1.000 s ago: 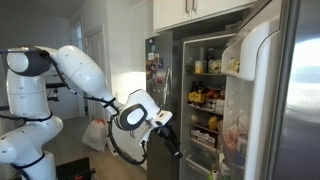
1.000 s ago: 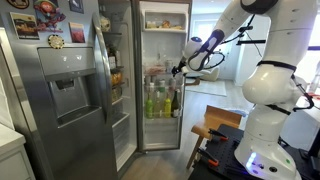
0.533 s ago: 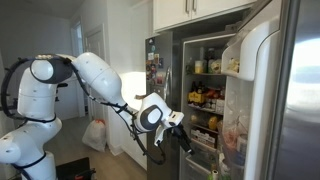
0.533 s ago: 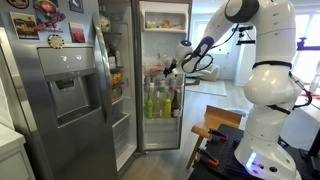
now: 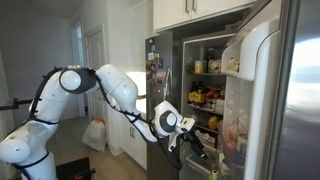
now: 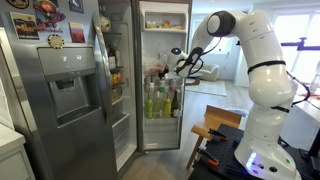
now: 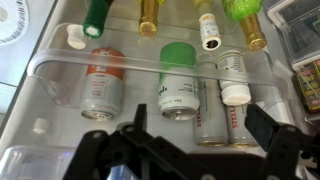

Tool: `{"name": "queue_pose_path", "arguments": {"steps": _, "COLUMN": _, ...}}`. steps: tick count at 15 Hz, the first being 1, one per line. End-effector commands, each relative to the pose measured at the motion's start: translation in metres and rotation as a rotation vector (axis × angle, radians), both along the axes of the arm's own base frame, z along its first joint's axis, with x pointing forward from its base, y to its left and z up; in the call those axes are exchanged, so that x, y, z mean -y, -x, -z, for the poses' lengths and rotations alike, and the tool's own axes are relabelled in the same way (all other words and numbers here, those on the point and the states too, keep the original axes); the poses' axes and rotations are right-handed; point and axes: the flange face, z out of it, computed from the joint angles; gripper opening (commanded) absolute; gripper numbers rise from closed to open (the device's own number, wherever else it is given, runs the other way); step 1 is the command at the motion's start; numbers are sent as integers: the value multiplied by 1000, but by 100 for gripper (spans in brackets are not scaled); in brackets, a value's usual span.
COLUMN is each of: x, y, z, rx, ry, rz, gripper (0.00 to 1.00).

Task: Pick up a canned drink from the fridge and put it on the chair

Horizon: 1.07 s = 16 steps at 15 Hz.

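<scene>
The pincer (image 7: 200, 140) hangs wide open and empty at the open fridge (image 6: 70, 120). Just ahead of it in the wrist view, a red can (image 7: 102, 85) and a green can (image 7: 178, 85) sit side by side among bottles (image 7: 232, 82).

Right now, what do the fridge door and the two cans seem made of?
Fridge door: probably brushed stainless steel, grey with a dull sheen. Orange-labelled can and green-topped can: likely thin metal, given silvery end rims under printed labels.
</scene>
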Motion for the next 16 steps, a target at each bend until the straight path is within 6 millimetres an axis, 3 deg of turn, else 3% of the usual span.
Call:
{"name": "queue_pose_path", "arguments": {"steps": 1, "x": 4, "y": -26, "z": 18, "rx": 41, "ry": 33, "rz": 5, "gripper": 100}}
{"name": "queue_pose_path", "arguments": {"steps": 6, "x": 11, "y": -42, "z": 47, "rx": 69, "ry": 59, "rz": 23, "gripper": 100}}
{"name": "queue_pose_path", "arguments": {"steps": 16, "x": 29, "y": -59, "z": 73, "rx": 143, "ry": 132, "rz": 43, "gripper": 100}}
